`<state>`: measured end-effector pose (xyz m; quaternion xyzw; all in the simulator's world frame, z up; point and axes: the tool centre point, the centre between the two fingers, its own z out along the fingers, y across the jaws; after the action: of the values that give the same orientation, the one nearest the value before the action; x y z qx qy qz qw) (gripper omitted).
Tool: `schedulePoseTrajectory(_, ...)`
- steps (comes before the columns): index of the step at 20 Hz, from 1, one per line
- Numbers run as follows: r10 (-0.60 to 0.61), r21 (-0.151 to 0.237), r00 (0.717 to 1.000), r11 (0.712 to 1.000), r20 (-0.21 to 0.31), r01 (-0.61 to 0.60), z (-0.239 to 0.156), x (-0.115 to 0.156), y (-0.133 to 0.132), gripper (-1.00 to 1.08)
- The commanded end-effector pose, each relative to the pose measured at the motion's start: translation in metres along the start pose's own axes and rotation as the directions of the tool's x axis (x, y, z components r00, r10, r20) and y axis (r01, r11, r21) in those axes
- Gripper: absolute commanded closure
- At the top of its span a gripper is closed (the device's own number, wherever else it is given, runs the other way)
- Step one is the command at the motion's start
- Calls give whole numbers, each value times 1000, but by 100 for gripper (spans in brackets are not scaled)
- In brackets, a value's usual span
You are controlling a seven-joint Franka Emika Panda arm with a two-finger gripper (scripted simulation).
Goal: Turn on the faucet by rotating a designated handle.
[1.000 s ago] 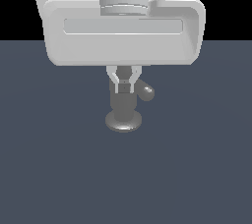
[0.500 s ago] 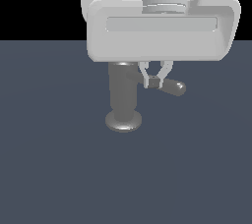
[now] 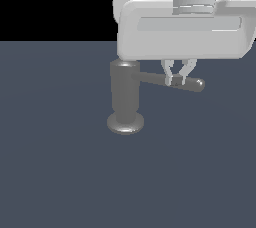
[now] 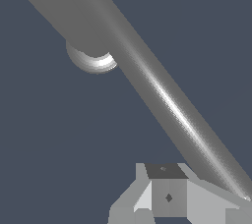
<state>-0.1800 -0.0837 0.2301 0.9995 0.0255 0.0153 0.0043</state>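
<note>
The faucet (image 3: 124, 97) is a glossy grey upright cylinder on a round disc base (image 3: 125, 122). Its handle (image 3: 155, 78), a thin grey rod with a rounded end (image 3: 199, 84), sticks out toward the exterior view's right. My gripper (image 3: 178, 81) hangs from above with its fingertips drawn together, touching the rod about two thirds of the way along; it looks shut, with the rod beside the tips rather than between them. In the wrist view the handle (image 4: 167, 100) runs diagonally past my fingers (image 4: 167, 196), and the faucet body (image 4: 74, 7) rises above its base (image 4: 93, 63).
The faucet stands on a flat dark blue-grey floor (image 3: 60, 172). My white hand body (image 3: 185, 27) is above and to the right of the faucet in the exterior view, leaving its top in view. Nothing else shows in either view.
My gripper has travelled to the exterior view's right, and the handle has swung with it from pointing toward the camera to pointing right.
</note>
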Motion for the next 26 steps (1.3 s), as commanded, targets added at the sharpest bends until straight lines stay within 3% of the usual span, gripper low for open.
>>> schedulePoseTrajectory(1, 30, 8, 999, 1000, 31, -30, 12, -10, 21, 108)
schedulePoseTrajectory(3, 30, 8, 999, 1000, 31, -30, 12, -10, 25, 108)
schedulePoseTrajectory(4, 4, -2, 1000, 1000, -6, -4, -3, 3, 14, 108)
schedulePoseTrajectory(26, 16, 2, 1000, 1000, 10, -16, 5, 58, 63, 108)
